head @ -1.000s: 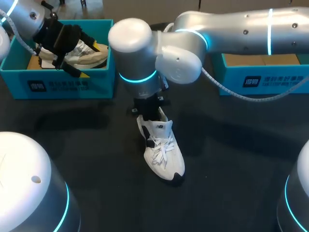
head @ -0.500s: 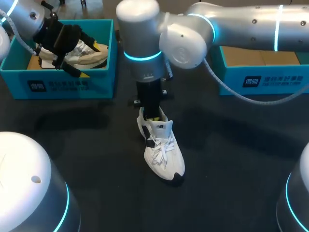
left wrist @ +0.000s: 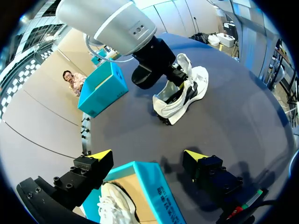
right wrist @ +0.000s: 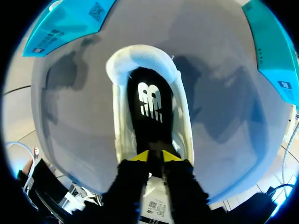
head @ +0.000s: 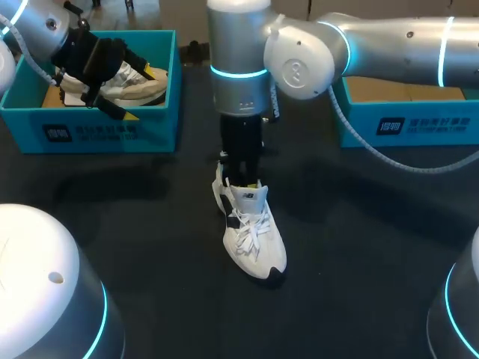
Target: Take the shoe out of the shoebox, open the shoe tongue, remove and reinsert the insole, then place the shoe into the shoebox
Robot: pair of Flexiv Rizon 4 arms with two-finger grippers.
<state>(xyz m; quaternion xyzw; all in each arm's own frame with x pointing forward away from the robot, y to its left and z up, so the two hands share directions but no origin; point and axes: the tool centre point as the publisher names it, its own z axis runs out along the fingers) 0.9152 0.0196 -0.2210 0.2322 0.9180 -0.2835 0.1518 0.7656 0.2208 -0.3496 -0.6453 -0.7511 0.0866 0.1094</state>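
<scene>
The right gripper (right wrist: 154, 156), fingers pinched on the insole (right wrist: 149, 107), stands over the heel end of the shoe (head: 254, 239), much nearer than the left gripper (left wrist: 147, 156), with fingers spread.

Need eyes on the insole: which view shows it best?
Right wrist view: black insole visible inside the white shoe, at the right gripper. Head view: gripper hides it. Left wrist view: only the distant shoe.

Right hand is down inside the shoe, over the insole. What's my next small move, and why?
Probably lift the right hand slightly, straight up, and watch whether the black insole comes along. The hand sits low inside the white shoe, at the insole's tongue end, but whether it grips is unclear, and nothing pins the shoe to the table.
</scene>
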